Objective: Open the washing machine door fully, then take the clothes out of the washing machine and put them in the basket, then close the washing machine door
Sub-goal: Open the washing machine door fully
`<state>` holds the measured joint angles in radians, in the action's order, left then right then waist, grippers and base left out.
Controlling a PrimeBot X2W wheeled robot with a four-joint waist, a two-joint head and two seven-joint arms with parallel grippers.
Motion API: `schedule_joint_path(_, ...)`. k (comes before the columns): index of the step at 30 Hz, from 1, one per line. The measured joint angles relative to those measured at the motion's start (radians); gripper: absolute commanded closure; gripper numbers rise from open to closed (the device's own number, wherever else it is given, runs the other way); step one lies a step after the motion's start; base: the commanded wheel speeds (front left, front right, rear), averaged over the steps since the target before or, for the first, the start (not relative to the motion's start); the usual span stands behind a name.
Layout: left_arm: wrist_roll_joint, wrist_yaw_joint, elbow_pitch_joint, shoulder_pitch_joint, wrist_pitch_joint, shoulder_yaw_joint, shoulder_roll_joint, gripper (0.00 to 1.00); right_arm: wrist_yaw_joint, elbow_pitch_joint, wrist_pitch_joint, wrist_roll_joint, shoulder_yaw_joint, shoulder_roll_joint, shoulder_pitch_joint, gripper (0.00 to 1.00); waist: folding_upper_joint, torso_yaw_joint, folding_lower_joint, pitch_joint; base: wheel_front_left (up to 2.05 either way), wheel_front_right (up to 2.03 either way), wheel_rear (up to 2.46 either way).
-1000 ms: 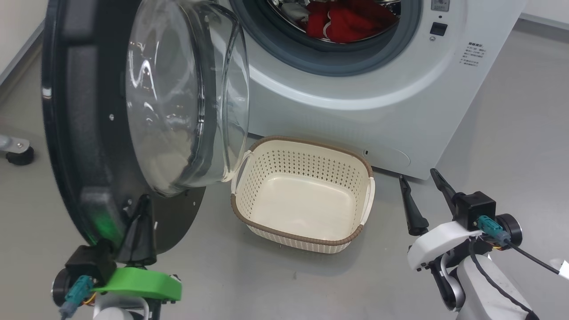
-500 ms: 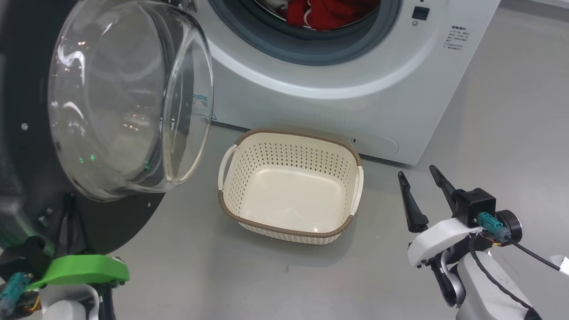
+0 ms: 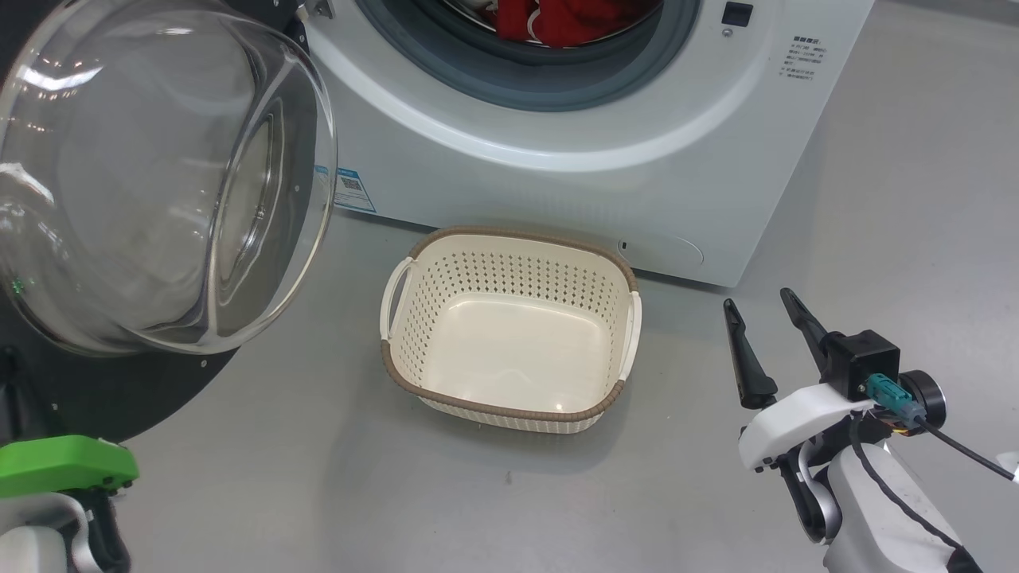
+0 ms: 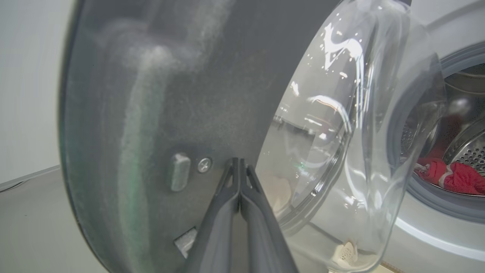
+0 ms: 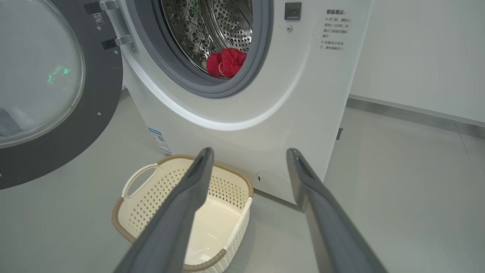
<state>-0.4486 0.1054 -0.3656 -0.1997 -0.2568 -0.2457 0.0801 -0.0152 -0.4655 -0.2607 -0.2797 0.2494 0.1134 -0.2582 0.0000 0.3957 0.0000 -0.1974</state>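
Washing machine door (image 3: pixel 119 199) wide open at frame left, left gripper (image 4: pixel 239 167) fingers closed against its black face, apparently pushing; clothes (image 3: pixel 557 20) inside washing machine (image 3: pixel 557 183), top centre; basket (image 3: pixel 509 232) below, ready to receive them; right gripper (image 3: pixel 758 302) fingers spread, empty.

The right hand (image 3: pixel 756 298) has dark tapered fingers (image 3: pixel 744 358), a white shell (image 3: pixel 784 422) and a teal plug (image 3: pixel 884 391).

The washing machine door (image 3: pixel 159 183) is clear glossy glass in a matt black frame. The washing machine (image 3: pixel 557 191) is smooth white, its drum (image 5: pixel 227 22) shiny perforated steel. The clothes (image 5: pixel 226 62) are soft red cloth, the basket (image 3: pixel 509 274) matt cream plastic.
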Motion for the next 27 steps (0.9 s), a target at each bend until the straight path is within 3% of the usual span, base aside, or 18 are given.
schedule_joint_path(11, 0.002, 0.004, -0.088, -0.076, 0.0, -0.075, 0.077, 1.0, -0.004, -0.005, 0.0, 0.011, -0.007, -0.001, 0.0, 0.0, 0.0, -0.014, 0.0, 0.002, 0.0, 0.0, 0.0)
schedule_joint_path(27, 0.057, 0.002, -0.138, -0.108, 0.0, -0.052, 0.081, 1.0, -0.014, -0.014, 0.0, 0.011, -0.023, -0.006, -0.006, 0.0, 0.0, -0.021, 0.0, 0.013, 0.0, 0.0, 0.0)
